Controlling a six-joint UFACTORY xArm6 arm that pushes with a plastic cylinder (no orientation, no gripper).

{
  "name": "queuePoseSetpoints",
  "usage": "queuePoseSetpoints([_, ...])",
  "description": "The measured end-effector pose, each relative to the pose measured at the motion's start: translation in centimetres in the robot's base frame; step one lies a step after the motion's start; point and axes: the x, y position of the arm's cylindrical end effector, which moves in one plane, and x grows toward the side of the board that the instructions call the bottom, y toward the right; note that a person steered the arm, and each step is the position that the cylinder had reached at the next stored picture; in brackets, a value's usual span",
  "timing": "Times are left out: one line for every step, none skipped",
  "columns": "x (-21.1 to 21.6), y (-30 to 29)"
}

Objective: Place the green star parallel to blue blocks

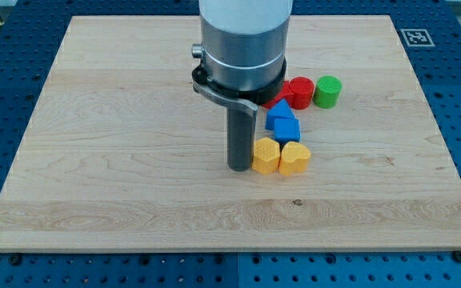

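Observation:
No green star shows in the camera view; it may be hidden behind the arm. A green cylinder [327,91] stands at the view's upper right. Two blue blocks, one [278,111] above the other [286,130], sit touching near the middle. My tip [239,166] rests on the board just left of the yellow hexagon [266,155], touching or nearly touching it, and below-left of the blue blocks.
A yellow heart [294,158] sits right of the yellow hexagon. A red cylinder [300,92] stands left of the green cylinder, with another red block [281,97] partly hidden by the arm. The wooden board [118,120] has a marker tag [416,37] at its top right corner.

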Motion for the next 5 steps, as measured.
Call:
queuePoseSetpoints([0.6, 0.0])
queuePoseSetpoints([0.5, -1.6])
queuePoseSetpoints([0.3, -3.6])
queuePoseSetpoints([-4.5, -7.6])
queuePoseSetpoints([-10.9, -9.3])
